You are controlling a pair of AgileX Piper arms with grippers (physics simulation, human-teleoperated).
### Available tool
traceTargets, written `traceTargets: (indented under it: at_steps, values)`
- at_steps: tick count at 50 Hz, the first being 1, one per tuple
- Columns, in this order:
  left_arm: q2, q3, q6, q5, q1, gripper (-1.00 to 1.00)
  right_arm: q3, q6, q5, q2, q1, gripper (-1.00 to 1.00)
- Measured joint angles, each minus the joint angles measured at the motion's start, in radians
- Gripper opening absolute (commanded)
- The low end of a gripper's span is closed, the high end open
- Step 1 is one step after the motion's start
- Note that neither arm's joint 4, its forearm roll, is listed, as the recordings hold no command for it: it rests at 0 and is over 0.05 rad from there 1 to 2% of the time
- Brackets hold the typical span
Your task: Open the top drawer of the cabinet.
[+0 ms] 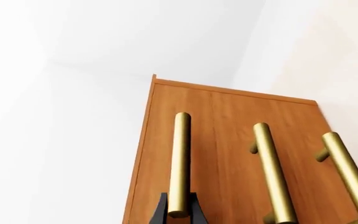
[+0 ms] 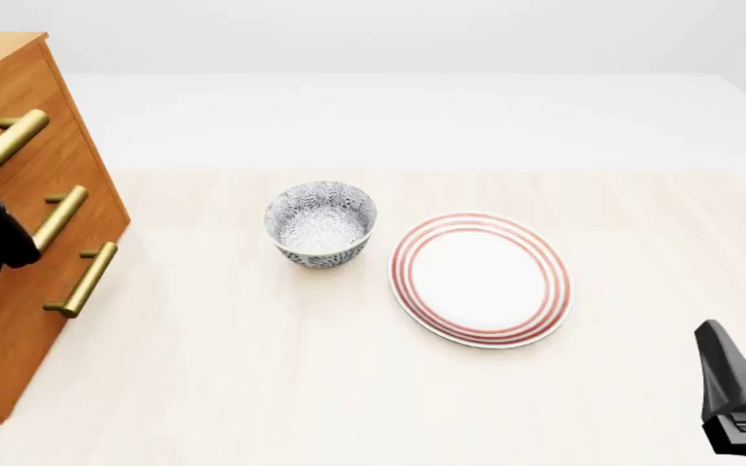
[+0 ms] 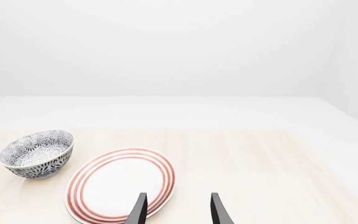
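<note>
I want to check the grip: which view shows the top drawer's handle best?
The left wrist view: the top handle runs between the left gripper fingers. The front view shows it partly hidden by the arm. The right wrist view misses it.

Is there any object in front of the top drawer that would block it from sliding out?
Nothing visible blocks it. The left end effector is at the top drawer handle; the bowl and plate lie further right, apart from the cabinet.

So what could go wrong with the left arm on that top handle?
The left fingers hold the top handle only at its very end, so they could slip off when pulling. That off-centre pull might skew the top drawer so it jams. The whole cabinet might slide instead of the drawer opening.
</note>
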Motion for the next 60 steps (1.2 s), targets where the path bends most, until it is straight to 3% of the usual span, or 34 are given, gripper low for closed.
traceTargets:
  at_steps: [60]
  values:
    - [-0.088, 0.030, 0.105, 0.063, -0.121, -1.00, 0.000, 0.000, 0.000, 0.000, 0.000, 1.00]
